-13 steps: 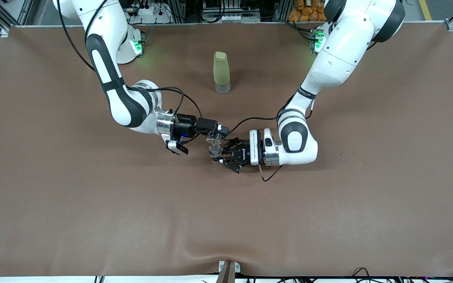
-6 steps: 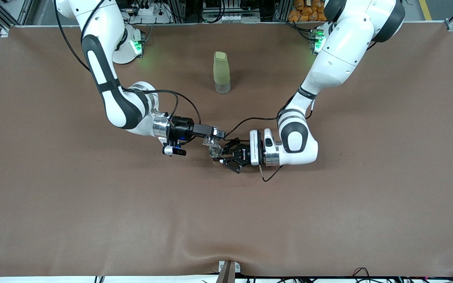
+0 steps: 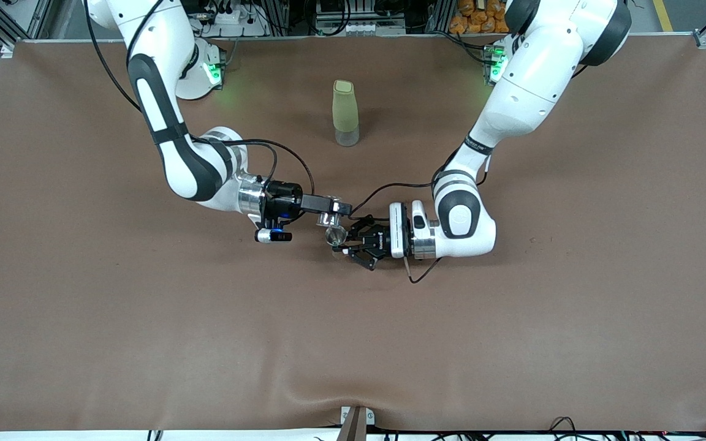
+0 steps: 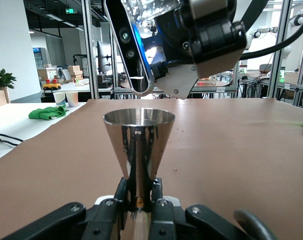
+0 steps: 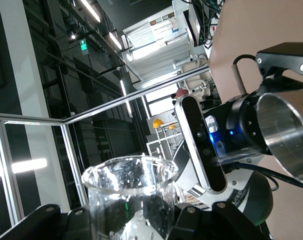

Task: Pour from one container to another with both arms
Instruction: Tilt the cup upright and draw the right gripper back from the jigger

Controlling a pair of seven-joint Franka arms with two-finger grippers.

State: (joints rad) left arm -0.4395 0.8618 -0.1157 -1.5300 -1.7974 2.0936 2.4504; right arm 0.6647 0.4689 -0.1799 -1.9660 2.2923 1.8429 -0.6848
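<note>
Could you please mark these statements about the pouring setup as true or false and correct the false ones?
1. The left claw holds a metal cone-shaped cup upright. True.
2. The right claw is empty. False: it is shut on a clear glass beaker.
3. The clear glass beaker is tilted over the metal cone-shaped cup. True: in the front view the beaker lies on its side just above the cup.
4. The pale green bottle lies on its side. False: it stands upright on the brown table.
5. The pale green bottle stands nearer to the front camera than the two claws. False: it stands farther, toward the bases.
</note>
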